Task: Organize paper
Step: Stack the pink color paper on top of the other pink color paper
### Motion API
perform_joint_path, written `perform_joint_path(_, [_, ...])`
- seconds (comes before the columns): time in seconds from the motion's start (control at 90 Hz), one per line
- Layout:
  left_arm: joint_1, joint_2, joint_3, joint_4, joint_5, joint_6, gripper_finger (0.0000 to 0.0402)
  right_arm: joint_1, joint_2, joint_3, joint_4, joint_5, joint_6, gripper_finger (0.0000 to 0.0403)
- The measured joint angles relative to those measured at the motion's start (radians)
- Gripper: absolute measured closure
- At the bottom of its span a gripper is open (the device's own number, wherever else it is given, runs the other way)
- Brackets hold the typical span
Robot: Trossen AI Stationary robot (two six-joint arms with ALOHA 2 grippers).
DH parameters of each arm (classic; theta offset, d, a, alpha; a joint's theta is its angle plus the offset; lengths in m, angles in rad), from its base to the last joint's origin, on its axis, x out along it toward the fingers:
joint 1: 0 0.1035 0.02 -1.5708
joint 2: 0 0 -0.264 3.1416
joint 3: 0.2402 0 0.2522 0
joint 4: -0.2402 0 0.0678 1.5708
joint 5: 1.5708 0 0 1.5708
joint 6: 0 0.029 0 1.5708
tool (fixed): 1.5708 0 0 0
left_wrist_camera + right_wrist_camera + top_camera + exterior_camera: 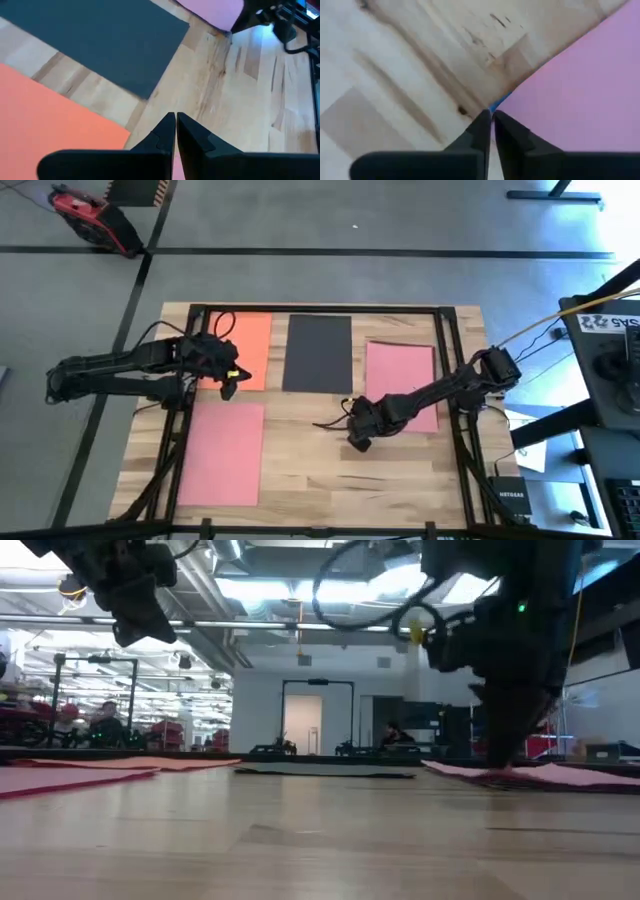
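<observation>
Fingers of the right gripper (490,120) press together at the pink paper (400,385) corner, three o'clock on the desk (310,460), probably to lift it off a black sheet (497,104). Left gripper (175,122), also closed, hovers over the orange sheet (247,350).

High: overhead, straight down, whole counter (320,450).
Low: counter height, level, facing room.
Left wrist: close above black sheet (95,45), also in high view.
Right wrist: very close over pink sheet (580,95).
</observation>
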Motion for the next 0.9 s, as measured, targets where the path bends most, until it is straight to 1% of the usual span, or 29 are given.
perform_joint_path(0.156, [0.0,0.0,0.0,0.0,0.0,-0.006,0.0402,0.023,-0.002,0.084,-0.021,-0.008,0.0,0.0401])
perform_joint_path(0.256, [0.0,0.0,0.0,0.001,0.001,-0.011,0.0402,0.038,-0.002,0.139,0.024,-0.018,-0.015,0.0402])
perform_joint_path(0.367, [0.0,0.0,0.0,0.006,0.001,-0.031,0.0402,0.042,-0.002,0.184,0.146,-0.037,-0.049,0.0402])
perform_joint_path(0.478, [-0.003,-0.01,0.0,0.039,0.003,-0.062,0.0402,0.039,-0.001,0.204,0.322,-0.044,-0.1,0.0402])
perform_joint_path(0.656, [-0.03,-0.088,0.0,0.242,0.01,-0.14,0.0402,0.023,0.017,0.206,0.533,-0.054,-0.142,0.0403])
perform_joint_path(0.789, [-0.034,-0.154,0.0,0.357,0.009,-0.181,0.0402,0.004,0.075,0.205,0.697,-0.108,-0.156,0.0403])
perform_joint_path(0.844, [-0.034,-0.175,0.0,0.369,0.0,-0.189,0.0402,-0.003,0.109,0.208,0.778,-0.13,-0.156,0.0403])
perform_joint_path(0.9, [-0.034,-0.196,0.0,0.368,-0.004,-0.196,0.0402,-0.012,0.149,0.229,0.794,-0.138,-0.156,0.0403])
